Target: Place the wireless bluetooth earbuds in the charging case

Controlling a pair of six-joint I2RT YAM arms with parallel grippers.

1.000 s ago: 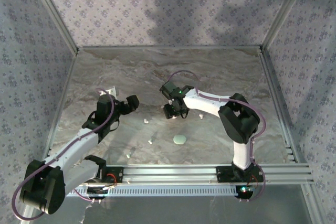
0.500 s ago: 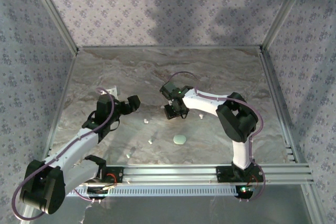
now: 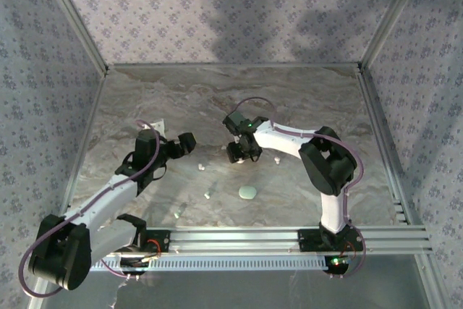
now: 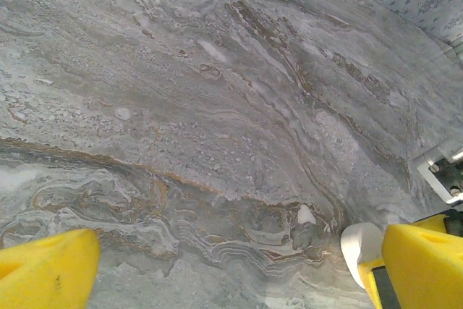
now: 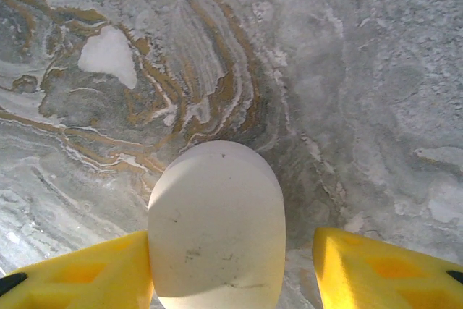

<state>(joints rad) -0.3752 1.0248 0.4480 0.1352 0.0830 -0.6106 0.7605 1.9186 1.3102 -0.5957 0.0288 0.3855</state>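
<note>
4 earbuds, 2 cases

No words, labels, brand marks, numbers or signs can be read anywhere. The white case has a plain shell with faint scuffs. The table and the walls carry only marbling and a flower pattern.

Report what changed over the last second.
The left gripper, open, edged slightly rightward. The right gripper barely moved, its jaws apart around the white case. No visible grasp or release. The mint case and loose earbuds stayed put.
</note>
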